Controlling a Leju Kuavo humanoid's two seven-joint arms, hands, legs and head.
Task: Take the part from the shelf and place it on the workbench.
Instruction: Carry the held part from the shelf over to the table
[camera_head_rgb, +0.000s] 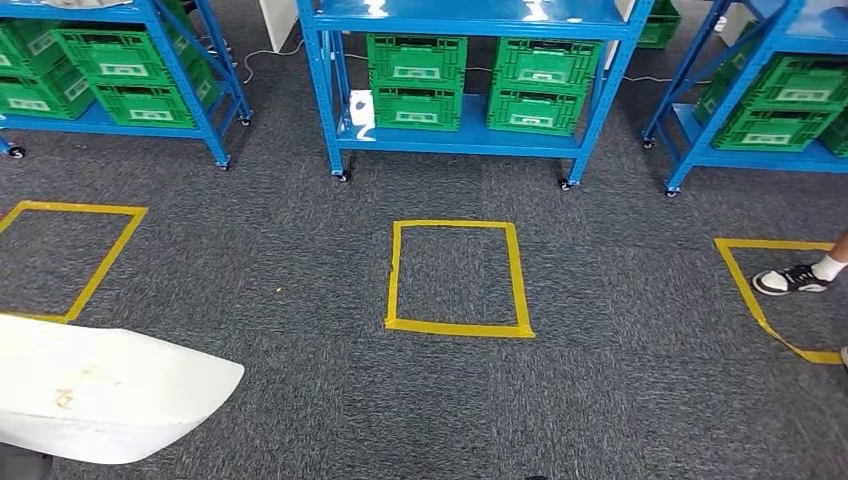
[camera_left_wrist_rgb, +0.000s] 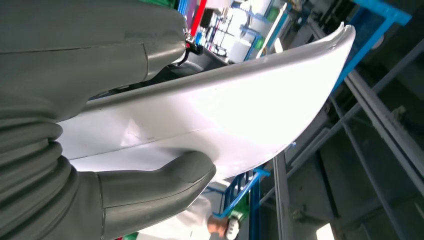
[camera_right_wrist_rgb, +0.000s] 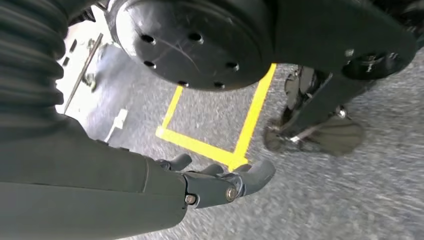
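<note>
Part, one, white, gripped by left hand; right hand empty, fingers loosely apart.

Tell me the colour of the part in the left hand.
White part, clearest in the left wrist view.

Yellow tape square on grey carpet.

White curved part gripped by left hand.
</note>
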